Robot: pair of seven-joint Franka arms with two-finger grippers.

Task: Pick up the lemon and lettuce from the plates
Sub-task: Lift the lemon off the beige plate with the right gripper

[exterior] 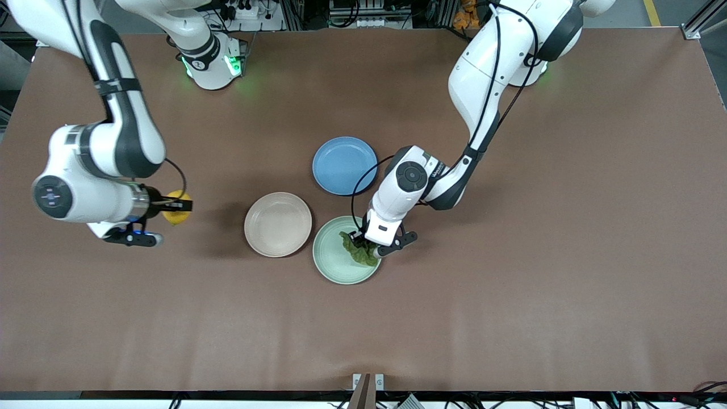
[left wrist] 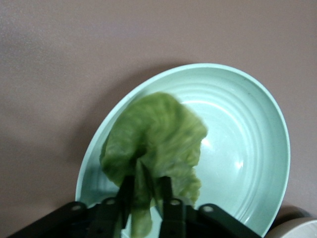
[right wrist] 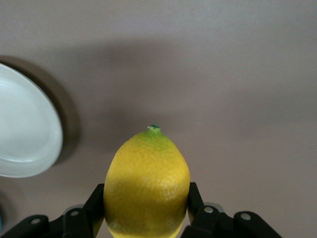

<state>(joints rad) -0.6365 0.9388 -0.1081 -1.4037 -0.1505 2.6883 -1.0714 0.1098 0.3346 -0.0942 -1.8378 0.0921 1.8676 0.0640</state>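
Note:
My right gripper point(exterior: 180, 205) is shut on the yellow lemon point(exterior: 176, 210) and holds it above bare table, off the beige-pink plate point(exterior: 278, 224) toward the right arm's end. In the right wrist view the lemon point(right wrist: 147, 178) sits between the fingers of the right gripper point(right wrist: 146, 201), with the beige-pink plate point(right wrist: 25, 129) off to one side. My left gripper point(exterior: 365, 241) is closing on the green lettuce point(exterior: 359, 251) over the mint green plate point(exterior: 335, 274). The left wrist view shows the left gripper point(left wrist: 147, 194) closing around the lettuce point(left wrist: 158, 134) over the mint green plate point(left wrist: 247, 148).
An empty blue plate point(exterior: 345, 166) lies farther from the front camera than the other two plates, next to the left arm's wrist. The beige-pink plate holds nothing. Brown tabletop point(exterior: 511, 284) spreads on all sides.

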